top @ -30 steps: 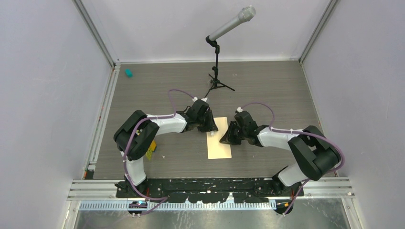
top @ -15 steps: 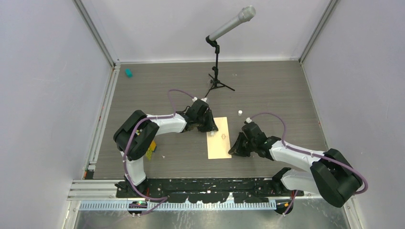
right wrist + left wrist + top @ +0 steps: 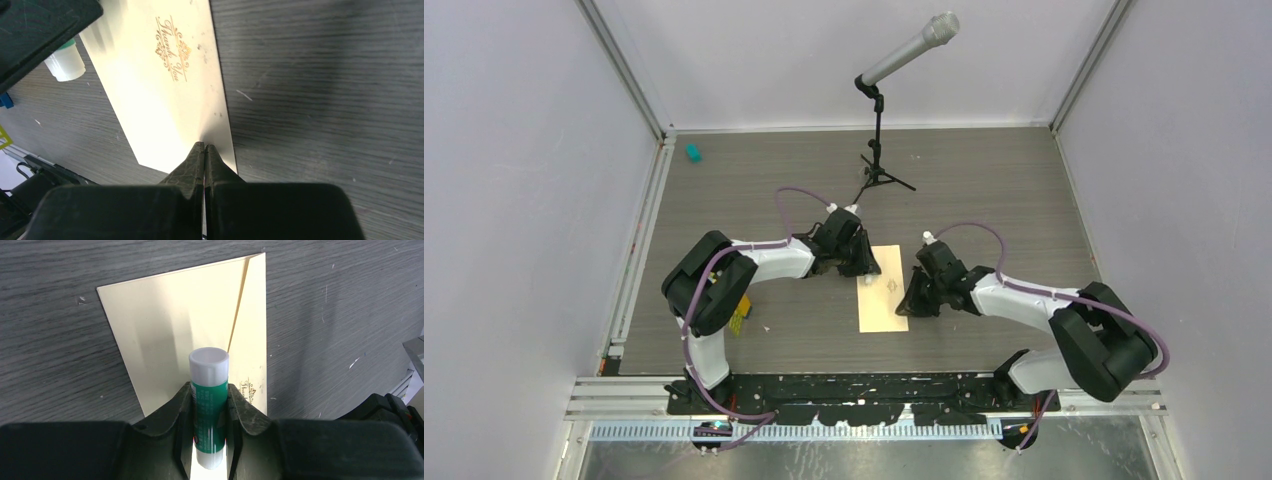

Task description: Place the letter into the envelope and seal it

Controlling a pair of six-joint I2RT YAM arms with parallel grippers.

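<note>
The tan envelope (image 3: 883, 300) lies flat on the table between the two arms. Its gold "Thank You" mark (image 3: 172, 49) faces up, and a fold line (image 3: 239, 305) runs across one corner. My left gripper (image 3: 866, 270) is shut on a green and white glue stick (image 3: 209, 390), whose white end points out over the envelope (image 3: 170, 335). My right gripper (image 3: 204, 146) is shut and empty, with its tips on the envelope (image 3: 165, 105) near the right long edge. The same glue stick (image 3: 65, 62) shows in the right wrist view. The letter is hidden.
A microphone on a small tripod stand (image 3: 879, 150) rises behind the envelope. A small teal object (image 3: 692, 152) lies at the far left corner. A yellow item (image 3: 740, 315) sits beside the left arm. Grey walls close in three sides.
My right arm swung away to the right and nearer, then came back to the envelope's right edge. The left arm and the glue stick held still.
</note>
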